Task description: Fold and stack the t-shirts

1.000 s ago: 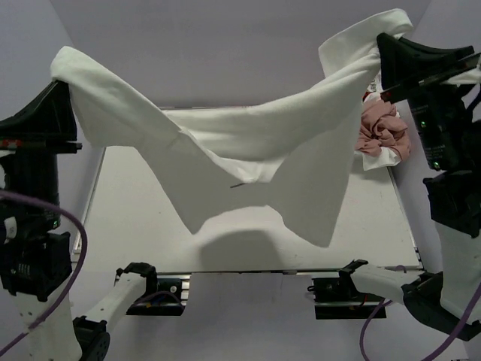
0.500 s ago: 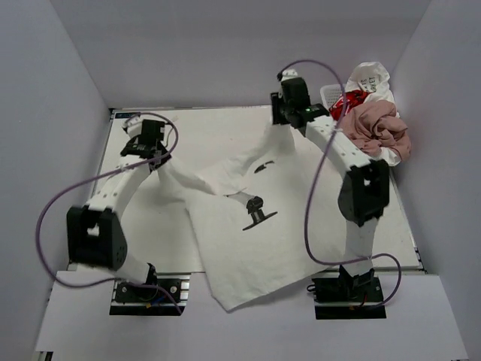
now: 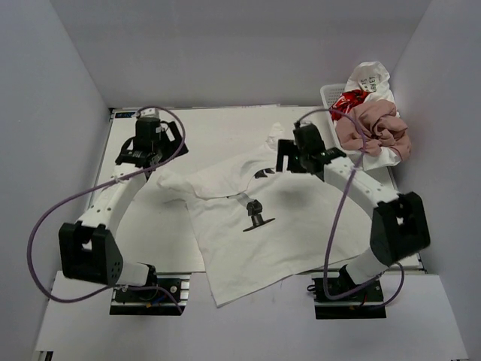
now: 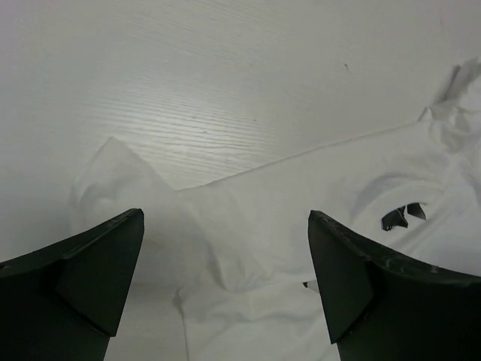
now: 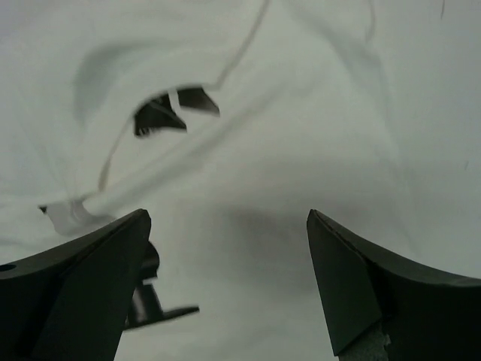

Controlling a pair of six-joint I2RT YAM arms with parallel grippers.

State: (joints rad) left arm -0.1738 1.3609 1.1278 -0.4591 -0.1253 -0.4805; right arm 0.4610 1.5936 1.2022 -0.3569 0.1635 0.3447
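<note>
Two grippers stand with jaws spread wide, holding nothing. At the left, the left gripper (image 3: 150,154) hovers over the table (image 3: 135,226), just above one sleeve of the white t-shirt (image 3: 255,241). That shirt lies rumpled mid-table, black marks up, its hem past the near edge. The right gripper (image 3: 289,159) hovers over its far shoulder. Far right, a basket (image 3: 328,93) holds a pink tee (image 3: 372,128) and more white tees (image 3: 370,77).

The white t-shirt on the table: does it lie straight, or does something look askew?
The white t-shirt lies skewed, not square to the table. Its near corner hangs past the table's front edge, between the arm bases, and the cloth is rumpled around the collar.
</note>
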